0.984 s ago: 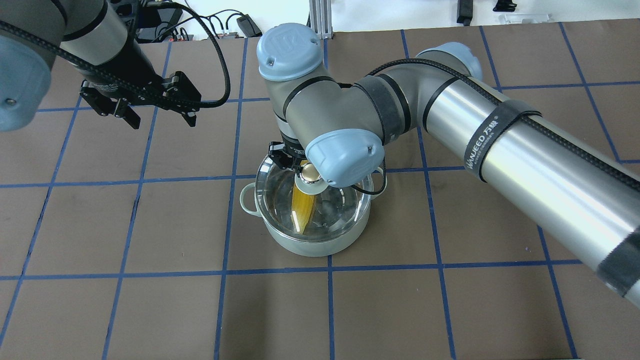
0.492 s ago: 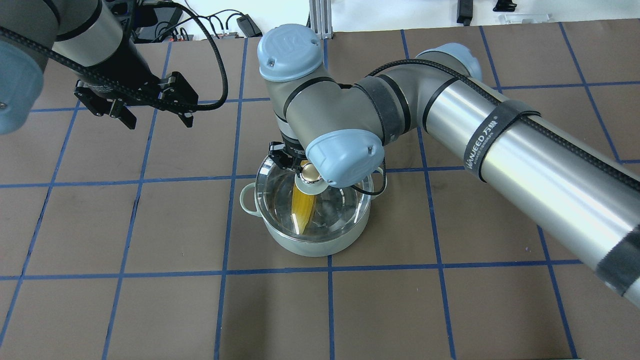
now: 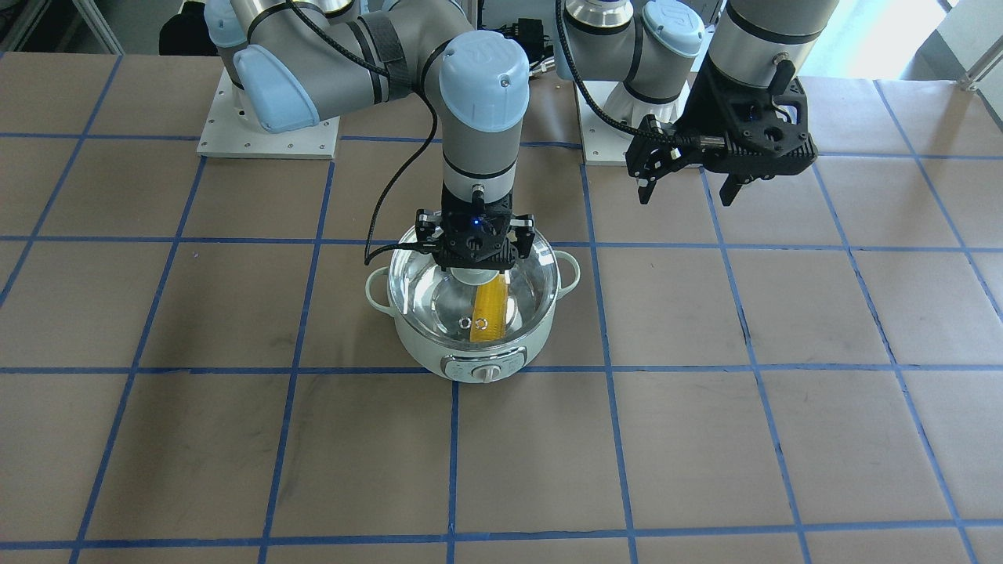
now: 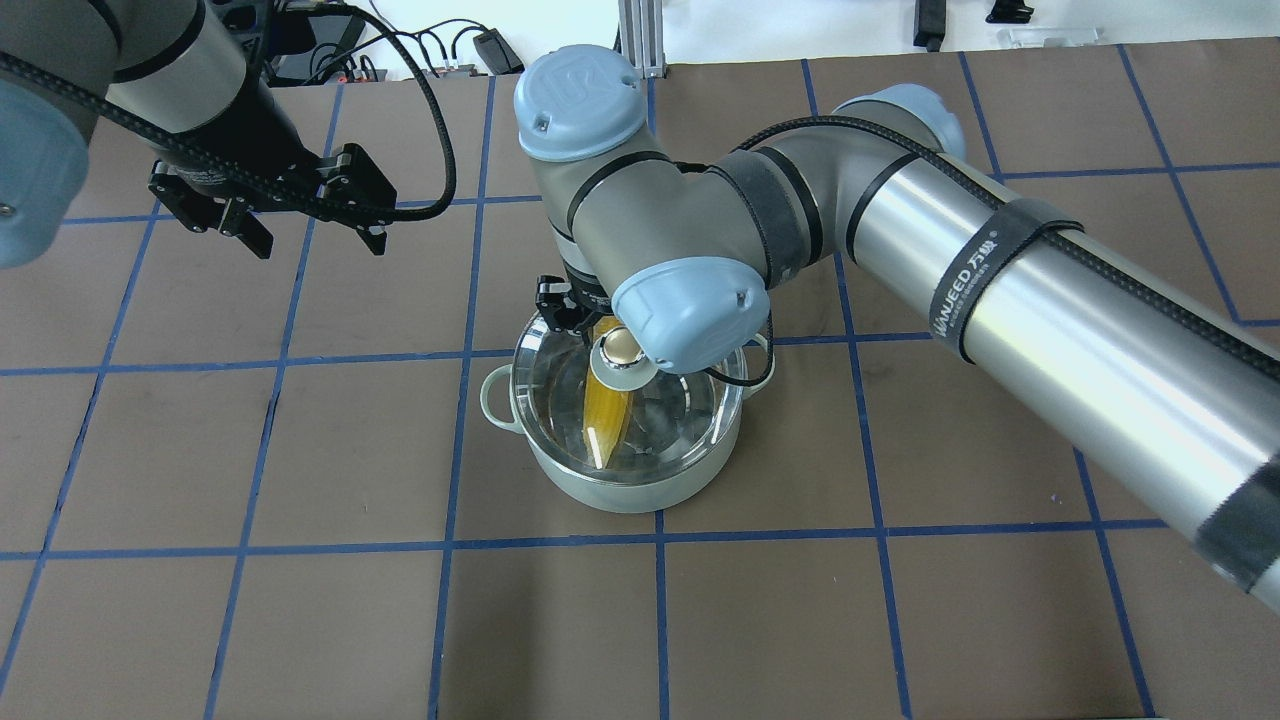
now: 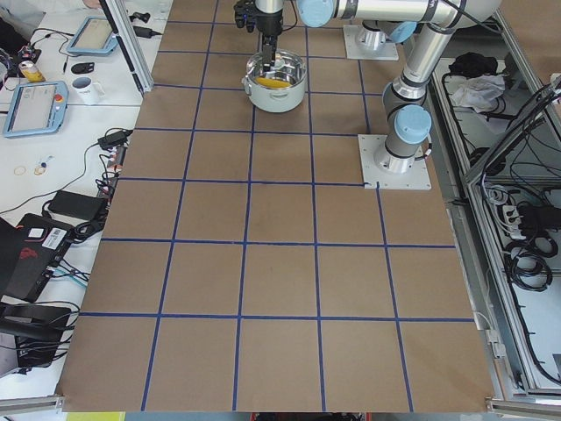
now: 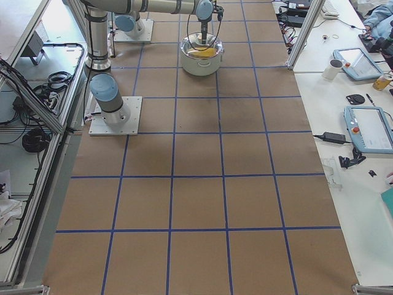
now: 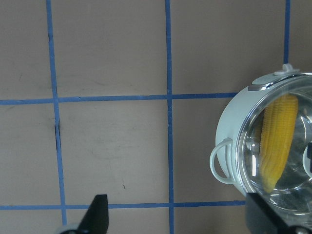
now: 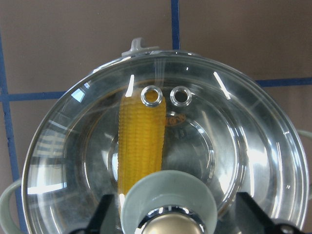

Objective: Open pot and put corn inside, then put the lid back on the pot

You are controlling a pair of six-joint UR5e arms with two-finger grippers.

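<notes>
While over lid (image 4: pixel 685 405), fingers (image 8: pixel 251 214) seemingly higher.

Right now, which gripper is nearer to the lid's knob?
Right. The right gripper is directly above the knob, jaws open on either side of it. The left gripper hangs open over the table, well off to one side of the pot.
</notes>
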